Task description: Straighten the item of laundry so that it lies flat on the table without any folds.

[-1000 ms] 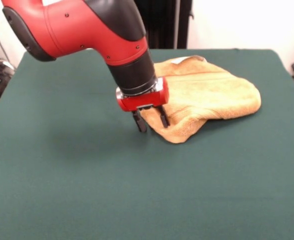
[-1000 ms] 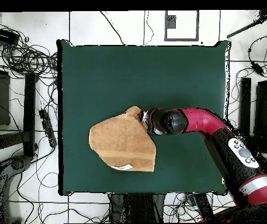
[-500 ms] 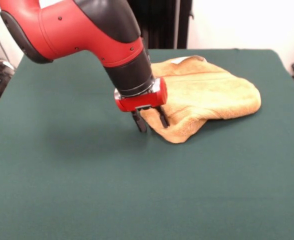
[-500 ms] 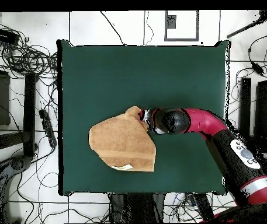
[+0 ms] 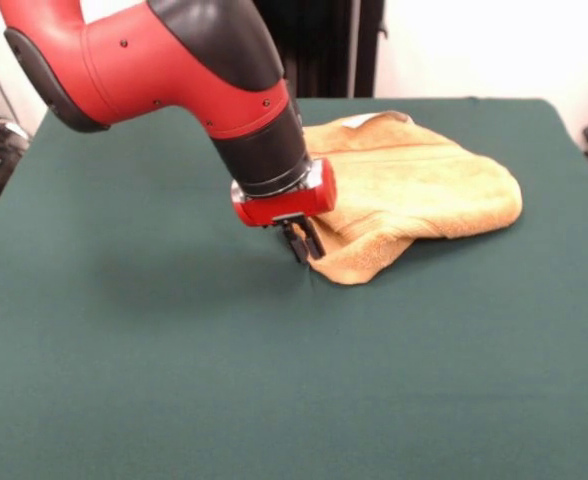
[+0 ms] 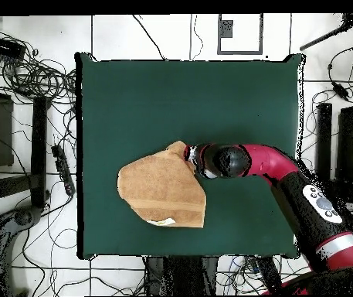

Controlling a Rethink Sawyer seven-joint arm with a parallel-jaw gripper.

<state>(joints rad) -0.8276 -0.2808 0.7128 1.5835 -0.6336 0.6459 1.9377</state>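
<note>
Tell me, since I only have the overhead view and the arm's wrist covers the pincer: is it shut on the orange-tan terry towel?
Observer: Yes. In the front view the pincer is shut on the orange-tan terry towel at its folded front corner.
Operator: Lifted or low?
Observer: Low; the fingertips sit at the level of the dark green cloth-covered table.
Operator: Any folds?
Observer: The towel's front edge is doubled over, rounded and thick.
</note>
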